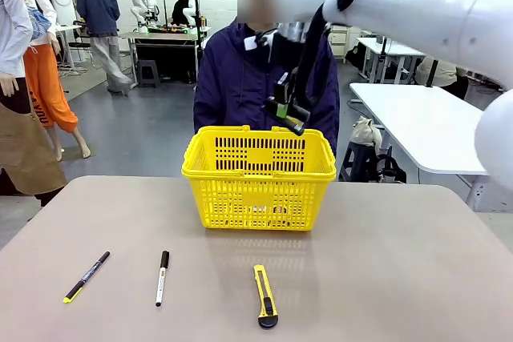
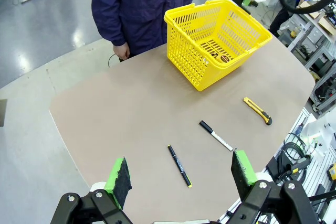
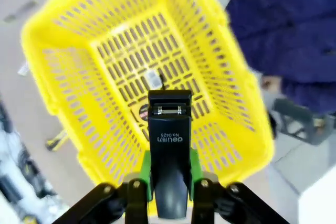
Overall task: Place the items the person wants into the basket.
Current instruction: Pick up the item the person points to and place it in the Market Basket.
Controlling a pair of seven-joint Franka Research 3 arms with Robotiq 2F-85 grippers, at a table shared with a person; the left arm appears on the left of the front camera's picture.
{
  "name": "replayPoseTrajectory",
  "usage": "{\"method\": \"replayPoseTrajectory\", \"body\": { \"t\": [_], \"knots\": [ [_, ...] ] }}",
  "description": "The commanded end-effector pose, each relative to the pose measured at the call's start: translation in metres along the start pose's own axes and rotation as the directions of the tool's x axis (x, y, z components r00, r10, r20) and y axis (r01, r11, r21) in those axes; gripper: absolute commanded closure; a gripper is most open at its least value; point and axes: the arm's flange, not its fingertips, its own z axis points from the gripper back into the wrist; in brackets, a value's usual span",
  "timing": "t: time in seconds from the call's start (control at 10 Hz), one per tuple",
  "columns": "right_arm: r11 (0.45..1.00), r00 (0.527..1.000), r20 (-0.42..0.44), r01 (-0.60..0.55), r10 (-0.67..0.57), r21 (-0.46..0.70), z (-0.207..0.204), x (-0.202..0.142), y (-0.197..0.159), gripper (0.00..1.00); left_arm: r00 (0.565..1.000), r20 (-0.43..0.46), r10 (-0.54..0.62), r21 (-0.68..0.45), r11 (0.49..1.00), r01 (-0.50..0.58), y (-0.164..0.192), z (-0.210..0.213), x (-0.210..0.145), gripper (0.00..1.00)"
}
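Observation:
The yellow basket (image 1: 256,174) stands at the table's far middle, in front of the person (image 1: 240,86) in a navy jacket. My right gripper (image 1: 287,111) hangs above the basket's far rim, shut on the black stapler (image 3: 169,145), which is held roughly level. A small round yellow-and-black tape measure (image 2: 223,56) lies on the basket floor, partly hidden by the stapler in the right wrist view. The white marker with a black cap (image 1: 162,276) lies on the near table. My left gripper (image 2: 181,171) is open, high above the near table edge.
A black pen with a yellow tip (image 1: 86,276) lies left of the marker, and a yellow utility knife (image 1: 265,296) lies to its right, near the front edge. The person's hand (image 2: 122,51) hangs at the table's far edge. Bare tabletop surrounds the basket.

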Motion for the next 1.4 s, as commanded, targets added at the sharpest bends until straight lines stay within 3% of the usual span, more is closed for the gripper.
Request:
{"method": "replayPoseTrajectory", "body": {
  "t": [0.0, 0.5, 0.6, 1.1, 1.3],
  "knots": [
    [0.997, 0.993, -0.092, -0.075, 0.074, -0.004, 0.004, 0.038, -0.016, 0.68, 1.0, 0.021, -0.013, -0.011, 1.0, 0.013, 0.002, 0.001, -0.001, 0.0],
    [0.996, 0.982, -0.168, -0.085, 0.089, 0.028, -0.035, 0.047, -0.012, 0.68, 1.0, 0.021, -0.013, -0.011, 1.0, 0.013, 0.002, 0.001, -0.001, 0.0],
    [0.995, 0.987, -0.135, -0.081, 0.087, 0.049, -0.053, 0.021, 0.014, 0.68, 1.0, 0.021, -0.013, -0.011, 1.0, 0.013, 0.002, 0.001, -0.001, 0.0],
    [0.995, 0.987, -0.14, -0.078, 0.085, 0.056, -0.056, 0.02, 0.012, 0.68, 1.0, 0.021, -0.013, -0.011, 1.0, 0.013, 0.002, 0.001, -0.001, 0.0],
    [0.989, 0.974, -0.184, -0.118, 0.133, 0.089, -0.079, 0.031, 0.009, 0.68, 1.0, 0.021, -0.013, -0.011, 1.0, 0.013, 0.002, 0.001, -0.001, 0.0]
  ]
}}
